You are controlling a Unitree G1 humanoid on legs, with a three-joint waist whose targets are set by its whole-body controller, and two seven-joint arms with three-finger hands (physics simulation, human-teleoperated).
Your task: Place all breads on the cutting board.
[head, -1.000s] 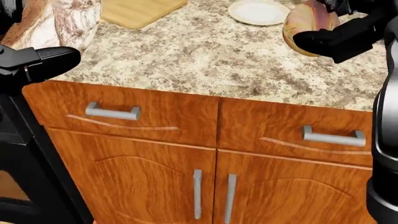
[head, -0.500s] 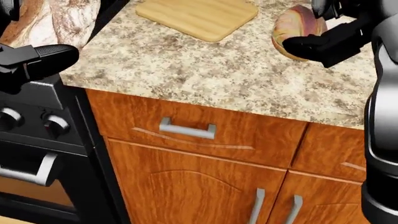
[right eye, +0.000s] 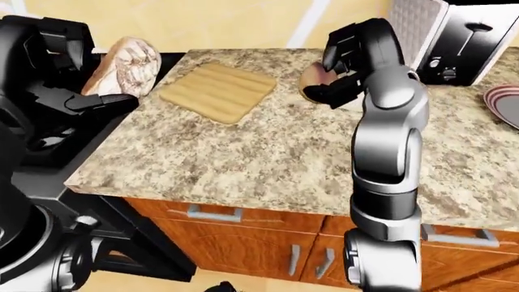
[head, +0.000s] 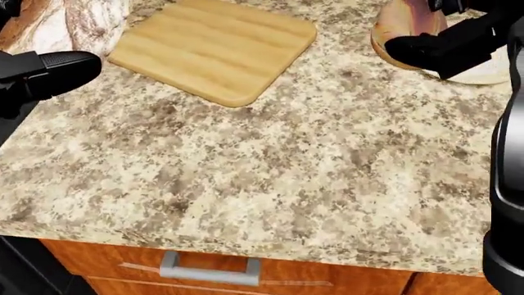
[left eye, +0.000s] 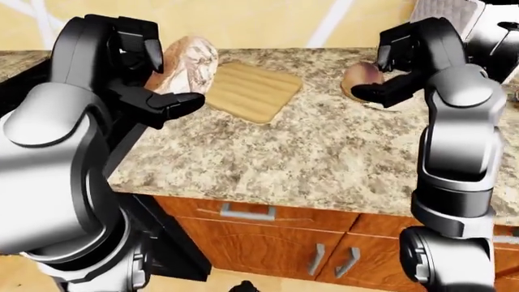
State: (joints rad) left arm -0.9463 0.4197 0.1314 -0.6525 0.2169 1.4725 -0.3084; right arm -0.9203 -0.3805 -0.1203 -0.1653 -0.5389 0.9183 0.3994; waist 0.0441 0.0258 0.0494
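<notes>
While clamped in left hand, crusty loaf held left of bare cutting board; round bread gripped by right hand fingers.

Clearance over the counter, both hands aloft

Cutting board lies bare, open from above and from the speckled stretch below it in the head view. Left hand, gripping a crusty loaf, hangs just left of the board's left edge. Right hand, gripping a rounder bread, hangs right of the board over a white plate. Toaster and a red-rimmed plate crowd the far right.
</notes>
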